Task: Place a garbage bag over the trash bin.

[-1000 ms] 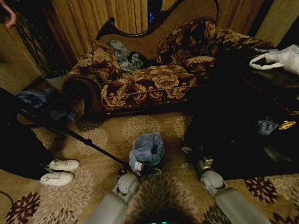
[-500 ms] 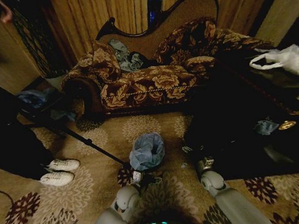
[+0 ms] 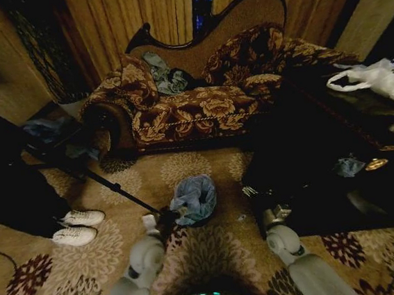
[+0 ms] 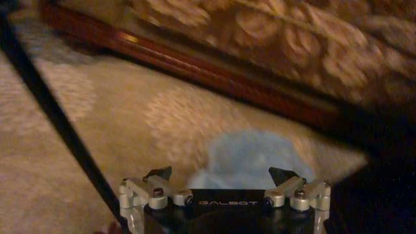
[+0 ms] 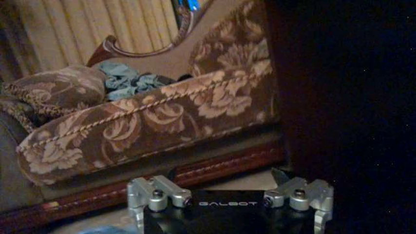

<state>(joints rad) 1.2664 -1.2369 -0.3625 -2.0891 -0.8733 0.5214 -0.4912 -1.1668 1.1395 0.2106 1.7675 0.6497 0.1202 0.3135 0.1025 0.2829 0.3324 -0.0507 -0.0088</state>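
A dim room is seen, with little light in it. The floor is covered by a beige carpet (image 3: 206, 167) with a pattern of pale flowers and dark red flowers. A sofa (image 3: 199, 102) with brown and gold floral fabric and a curved dark wooden frame is placed against the back. Some grey-blue cloth (image 3: 164, 72) is left on its seat. The wall behind is hung with tan curtains (image 3: 135, 14), and a narrow bright blue gap is seen between them. A dark table (image 3: 361, 114) is found on the right, with a white plastic bag (image 3: 379, 78) on it. A pair of white sneakers (image 3: 77, 226) is worn by a person standing at the left.
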